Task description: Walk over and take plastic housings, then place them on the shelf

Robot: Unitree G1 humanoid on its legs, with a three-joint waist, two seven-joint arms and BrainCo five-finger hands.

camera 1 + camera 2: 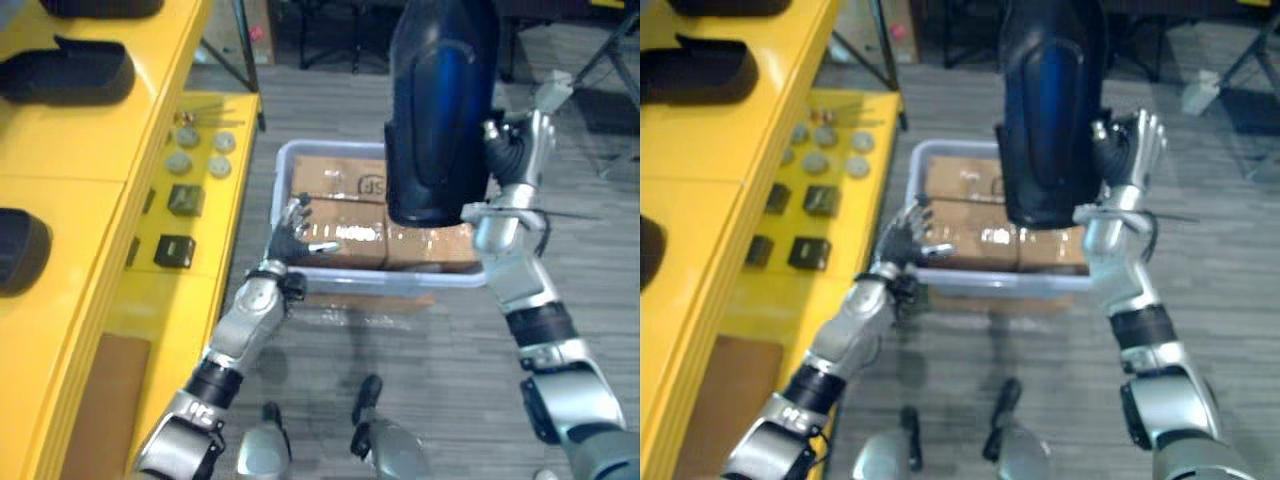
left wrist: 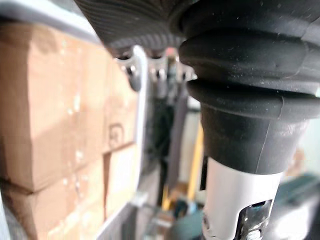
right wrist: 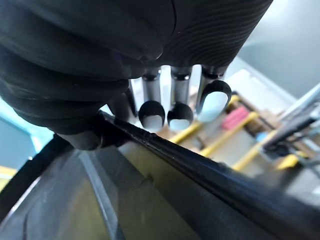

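Note:
A large dark blue-black plastic housing point(image 1: 438, 110) hangs upright above the bin, and my right hand point(image 1: 520, 148) is shut on its right edge. In the right wrist view the fingertips point(image 3: 172, 112) hook over the housing's thin rim point(image 3: 210, 170). My left hand point(image 1: 295, 235) is open with spread fingers at the left rim of the pale bin point(image 1: 283, 165), holding nothing. The yellow shelf point(image 1: 90, 190) stands at the left, and black housings point(image 1: 70, 70) lie on it, one of them at its left edge point(image 1: 15, 250).
The bin holds cardboard boxes point(image 1: 345, 205), also close in the left wrist view point(image 2: 50, 100). On the shelf's lower yellow ledge lie round grey discs point(image 1: 200, 150) and dark square blocks point(image 1: 185, 200). Grey plank floor surrounds the bin; dark stands rise at the back.

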